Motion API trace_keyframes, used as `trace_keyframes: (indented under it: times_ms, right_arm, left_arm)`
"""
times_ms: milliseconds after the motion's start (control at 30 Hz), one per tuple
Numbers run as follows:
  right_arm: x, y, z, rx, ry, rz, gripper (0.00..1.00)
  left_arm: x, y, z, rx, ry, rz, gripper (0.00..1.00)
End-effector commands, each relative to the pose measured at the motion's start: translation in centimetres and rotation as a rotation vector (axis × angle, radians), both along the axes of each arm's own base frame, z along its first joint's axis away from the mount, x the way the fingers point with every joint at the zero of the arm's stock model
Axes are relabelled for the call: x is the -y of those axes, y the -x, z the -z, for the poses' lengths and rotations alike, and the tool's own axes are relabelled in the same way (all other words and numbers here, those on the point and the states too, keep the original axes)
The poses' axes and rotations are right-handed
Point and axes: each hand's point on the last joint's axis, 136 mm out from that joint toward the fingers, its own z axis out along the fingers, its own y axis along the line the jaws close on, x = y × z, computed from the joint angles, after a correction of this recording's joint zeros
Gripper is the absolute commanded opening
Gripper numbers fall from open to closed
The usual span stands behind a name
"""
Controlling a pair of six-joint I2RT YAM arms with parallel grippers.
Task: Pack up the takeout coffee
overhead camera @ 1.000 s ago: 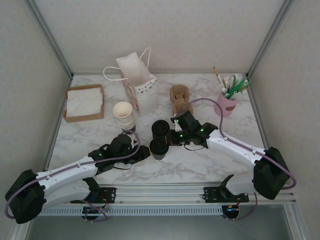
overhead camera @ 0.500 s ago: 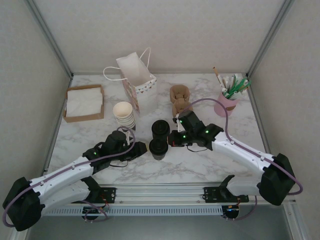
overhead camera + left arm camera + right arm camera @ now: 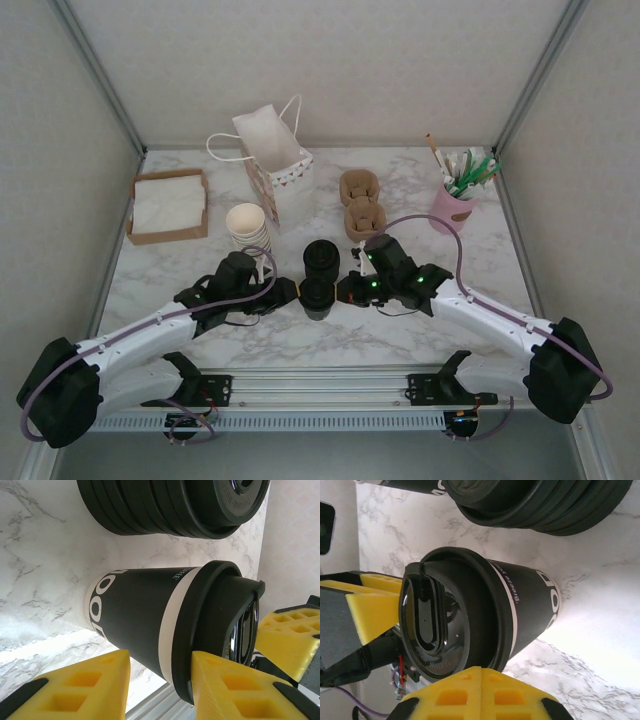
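Takeout coffee (image 3: 318, 297): upright on the marble table (image 3: 420, 335), near centre, black lid on. It sits just on the near side of the stack of black lids (image 3: 320, 257).

Writing on the dark wall: big white letters low down, partly seen, look like "OO". Small print ending "COFFEE" by the white band. Another small line starts "Bre", rest unreadable.

My left gripper (image 3: 287, 292): stretched in low from the left, rolled on its side. Fingers (image 3: 75, 687) part-way apart, one by the cup's base, one by the lid. Cannot tell if they touch.

My right gripper (image 3: 347, 290): in from the right, pads pressed together on nothing, just beside the lid.
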Motion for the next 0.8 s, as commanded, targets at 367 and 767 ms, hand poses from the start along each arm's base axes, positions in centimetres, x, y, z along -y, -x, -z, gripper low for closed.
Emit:
trace_keyframes:
  times_ms: [367,767]
  right_arm:
    - [-1.1,0.1,1.0,-0.037,-0.027,-0.017,0.04]
    - [-1.0,0.1,2.2,-0.059,-0.016,-0.004,0.04]
  left_arm:
    - [0.6,0.1,0.1,0.004,0.035,0.035,0.37]
    - [1.2,1.7,2.0,-0.046,0.020,0.060,0.35]
